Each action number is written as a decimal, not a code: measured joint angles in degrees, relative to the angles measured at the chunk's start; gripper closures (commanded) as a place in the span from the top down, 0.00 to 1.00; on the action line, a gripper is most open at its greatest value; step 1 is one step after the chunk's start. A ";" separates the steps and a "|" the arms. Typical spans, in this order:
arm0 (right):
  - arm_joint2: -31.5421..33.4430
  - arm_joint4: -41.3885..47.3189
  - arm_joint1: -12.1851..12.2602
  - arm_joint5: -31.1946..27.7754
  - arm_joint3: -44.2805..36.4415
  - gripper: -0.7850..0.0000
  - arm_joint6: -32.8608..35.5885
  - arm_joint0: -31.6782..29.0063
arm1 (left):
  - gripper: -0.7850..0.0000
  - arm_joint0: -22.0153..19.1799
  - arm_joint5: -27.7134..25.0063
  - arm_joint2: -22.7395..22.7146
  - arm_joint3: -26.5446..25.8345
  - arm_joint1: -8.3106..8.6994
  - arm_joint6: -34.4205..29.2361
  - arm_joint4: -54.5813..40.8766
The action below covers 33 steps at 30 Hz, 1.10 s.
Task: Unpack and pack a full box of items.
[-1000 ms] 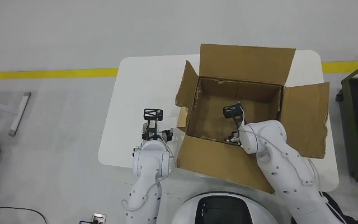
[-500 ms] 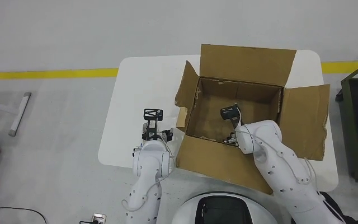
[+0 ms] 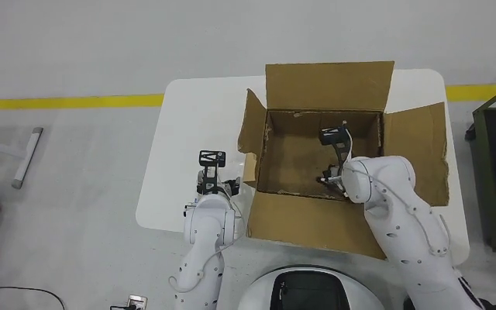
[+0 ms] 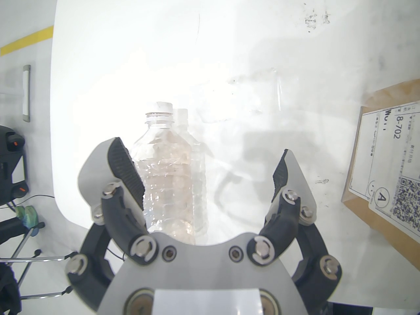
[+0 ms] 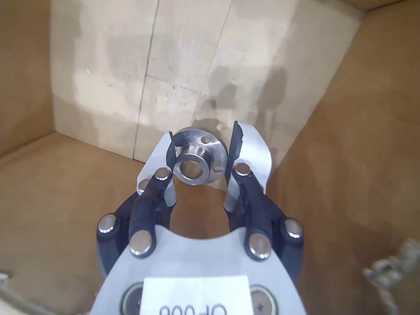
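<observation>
right now, gripping a round metal flange with the right gripper, down inside the cardboard box. pinched by its rim between the two fingers, one pad on each side, with the raised hub and its bore turned back toward the wrist. brown box walls out to either side of the fingers, pale cardboard panels beyond the fingertips, one inner corner of the box off past the outer side of one finger. over on the white table, outside the box, holding nothing with the left gripper: fingers spread wide apart. lying on its side between those fingers, a clear plastic bottle with a white cap, close against the inner pad of one finger and well apart from the other; cannot tell whether touching that pad. past the outer side of the other finger, an outer face of the box bearing a white label.
</observation>
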 measured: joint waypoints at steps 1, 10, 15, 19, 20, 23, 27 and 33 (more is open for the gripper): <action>0.28 0.05 -0.05 0.32 0.01 0.00 -0.31 0.25 | 1.00 0.00 0.00 0.00 0.00 0.00 0.00 0.00; 3.27 4.93 -0.27 1.95 -6.10 0.00 -4.44 0.45 | 1.00 0.00 0.00 0.00 0.00 0.00 0.00 0.00; 8.71 12.85 0.02 1.38 -14.87 0.00 -5.57 -2.91 | 1.00 0.00 0.00 0.00 0.00 0.00 0.00 0.00; 15.02 19.79 0.37 1.17 -20.48 0.00 -6.65 -5.33 | 1.00 0.00 0.00 0.00 0.00 0.00 0.00 0.00; 17.09 22.05 0.46 1.19 -22.21 0.00 -7.41 -6.08 | 1.00 0.00 0.00 0.00 0.00 0.00 0.00 0.00; 22.20 27.82 0.68 0.85 -25.92 0.00 -10.04 -8.24 | 1.00 0.00 0.00 0.00 0.00 0.00 0.00 0.00; 27.03 32.18 0.98 -0.14 -27.69 0.00 -14.02 -11.23 | 1.00 0.00 0.00 0.00 0.00 0.00 0.00 0.00; 28.66 36.24 1.37 -0.97 -27.29 0.00 -17.72 -14.45 | 1.00 0.00 0.00 0.00 0.00 0.00 0.00 0.00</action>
